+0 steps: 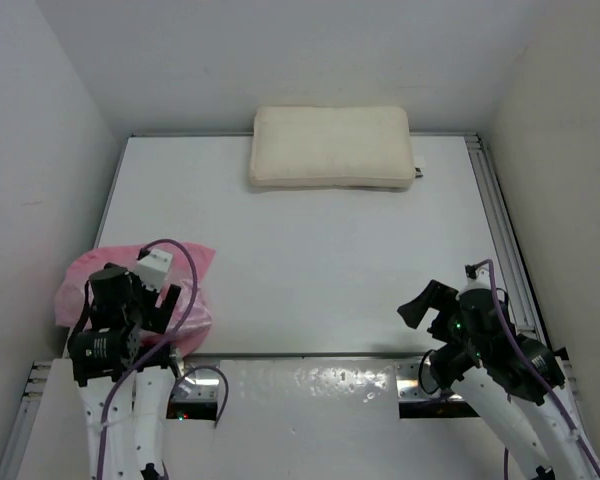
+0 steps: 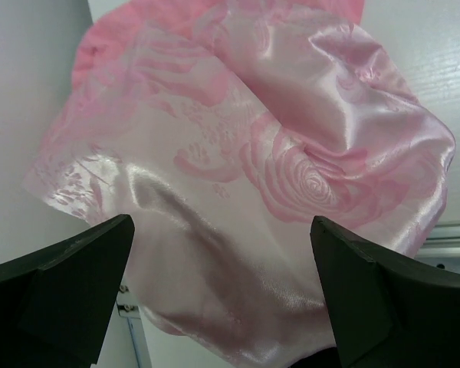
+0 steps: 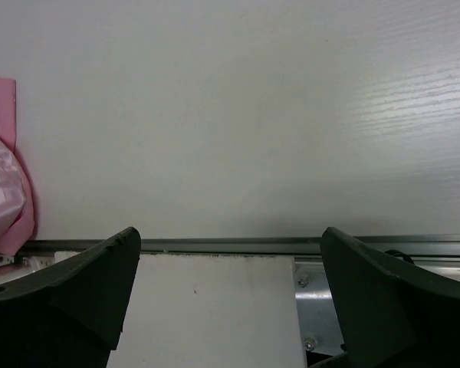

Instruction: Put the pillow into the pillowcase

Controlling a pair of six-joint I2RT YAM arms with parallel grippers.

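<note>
The cream pillow (image 1: pixel 330 147) lies flat at the far middle of the table, its small tag at the right end. The pink satin pillowcase (image 1: pixel 88 277) is crumpled at the near left edge. It fills the left wrist view (image 2: pixel 245 153) and shows at the left edge of the right wrist view (image 3: pixel 4 199). My left gripper (image 1: pixel 163 304) hangs open well above the pillowcase (image 2: pixel 222 264), nothing between its fingers. My right gripper (image 1: pixel 425 305) is open and empty at the near right (image 3: pixel 230 264), far from both things.
White walls close in the table (image 1: pixel 300 270) on the left, back and right. A metal rail (image 1: pixel 500 230) runs along the right side. A white front plate (image 3: pixel 207 307) and metal rail (image 3: pixel 230 245) lie under the right gripper.
</note>
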